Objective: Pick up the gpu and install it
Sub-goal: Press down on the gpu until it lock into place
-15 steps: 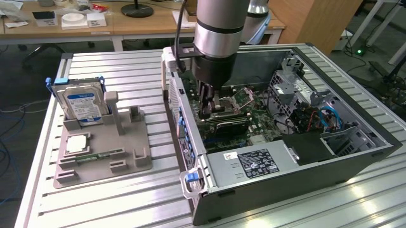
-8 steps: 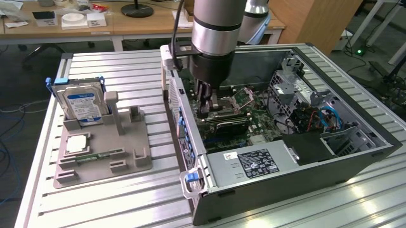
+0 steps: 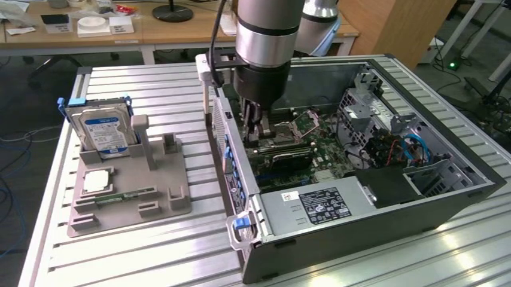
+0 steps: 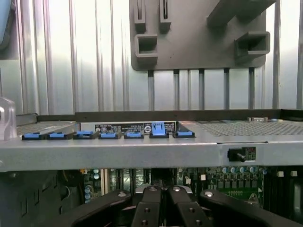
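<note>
arm: silver-and-black robot arm is reaching straight down into the open grey computer case (image 3: 447, 197) | gripper (image 3: 257, 134): fingers are clenched together | gpu: thin dark expansion card (image 3: 289, 157) is sitting on the green motherboard (image 3: 324, 156) just beside the fingertips

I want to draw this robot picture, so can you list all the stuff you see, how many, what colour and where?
computer case: one, dark grey, open, on the exterior view's right of the table
gpu: one, black, down on the green board inside the case, under the tool
power supply: one, silver with black label, near corner of case
hard drive: one, silver with blue-white label, upright in the grey holder
grey holder: one, on the table beside the case
memory stick: one, green, lying in holder
blue clips: seven, along case edge
tool: one, black, inside the case
</note>
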### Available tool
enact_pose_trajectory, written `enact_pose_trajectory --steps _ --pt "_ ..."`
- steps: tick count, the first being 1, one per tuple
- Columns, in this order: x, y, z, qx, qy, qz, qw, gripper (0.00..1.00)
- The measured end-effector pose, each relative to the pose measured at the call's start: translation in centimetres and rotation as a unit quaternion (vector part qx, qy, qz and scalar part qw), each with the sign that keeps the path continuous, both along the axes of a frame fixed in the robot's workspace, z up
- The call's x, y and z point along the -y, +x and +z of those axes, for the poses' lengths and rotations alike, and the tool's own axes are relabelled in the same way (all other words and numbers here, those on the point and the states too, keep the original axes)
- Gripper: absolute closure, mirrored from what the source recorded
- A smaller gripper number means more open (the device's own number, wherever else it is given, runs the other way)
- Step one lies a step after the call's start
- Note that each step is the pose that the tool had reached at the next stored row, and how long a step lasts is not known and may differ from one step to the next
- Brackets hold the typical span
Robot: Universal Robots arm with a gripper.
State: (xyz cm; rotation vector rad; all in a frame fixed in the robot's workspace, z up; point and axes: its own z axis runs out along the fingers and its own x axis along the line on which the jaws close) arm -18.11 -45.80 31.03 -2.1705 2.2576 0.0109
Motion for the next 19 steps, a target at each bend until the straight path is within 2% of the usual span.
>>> enact_pose_trajectory --steps 5,16,19 --pt "-0.01 -0.63 -0.02 0.0000 0.0000 0.000 1.0000 0.90" --pt "0.00 -0.64 -0.91 -0.0001 -0.0002 0.000 1.0000 0.90" --pt "-0.01 -0.46 -0.92 -0.0012 0.0000 0.000 1.0000 0.90"
